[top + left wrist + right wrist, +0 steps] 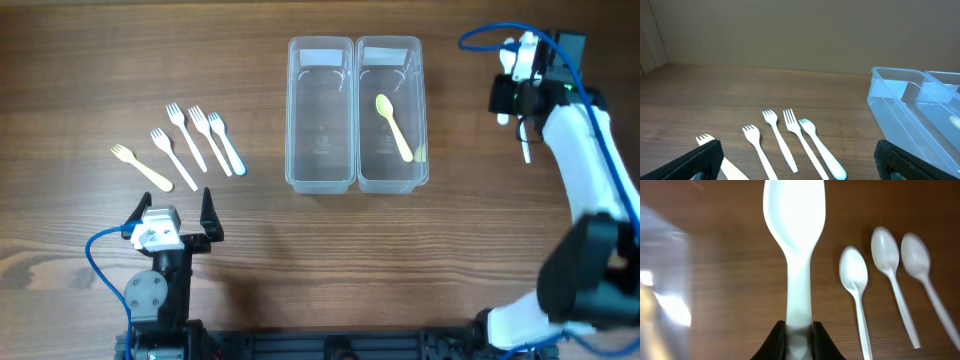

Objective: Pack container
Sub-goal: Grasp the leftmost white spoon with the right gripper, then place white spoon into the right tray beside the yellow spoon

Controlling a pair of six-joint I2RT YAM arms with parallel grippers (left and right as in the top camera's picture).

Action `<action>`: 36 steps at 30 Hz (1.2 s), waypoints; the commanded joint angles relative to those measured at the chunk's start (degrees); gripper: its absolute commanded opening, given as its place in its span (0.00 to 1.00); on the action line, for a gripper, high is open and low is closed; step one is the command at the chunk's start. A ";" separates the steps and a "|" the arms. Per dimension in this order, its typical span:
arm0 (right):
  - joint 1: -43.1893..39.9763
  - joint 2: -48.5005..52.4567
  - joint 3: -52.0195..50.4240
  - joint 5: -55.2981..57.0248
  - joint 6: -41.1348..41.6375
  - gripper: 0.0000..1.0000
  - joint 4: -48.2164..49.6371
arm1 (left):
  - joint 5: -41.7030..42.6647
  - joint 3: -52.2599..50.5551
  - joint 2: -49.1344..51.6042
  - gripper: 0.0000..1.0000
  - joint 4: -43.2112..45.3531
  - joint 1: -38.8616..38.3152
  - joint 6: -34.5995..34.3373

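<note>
The clear twin container stands in the middle of the table, its two long tubs side by side. The left tub looks empty. A yellow-green spoon lies in the right tub. My right gripper is shut on the handle of a white spoon, held above the wood to the right of the container. In the overhead view this gripper sits at the far right. My left gripper is open and empty, just in front of several forks. In the left wrist view the forks lie between its fingers.
Three white spoons lie on the table right of the held spoon. The forks include a yellowish one and a pale blue one. The container's far left corner shows in the left wrist view.
</note>
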 commanded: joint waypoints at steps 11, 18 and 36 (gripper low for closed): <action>19.67 -5.33 0.17 -6.12 4.66 0.04 -2.73 | 0.50 -0.48 -0.52 1.00 0.17 -0.33 1.07; 23.85 -0.87 0.15 -3.74 6.19 0.04 -0.96 | 0.50 -0.48 -0.52 1.00 0.17 -0.33 1.07; 23.19 -3.23 0.81 -0.37 5.81 0.38 -0.72 | 0.50 -0.48 -0.46 1.00 0.17 -0.33 1.07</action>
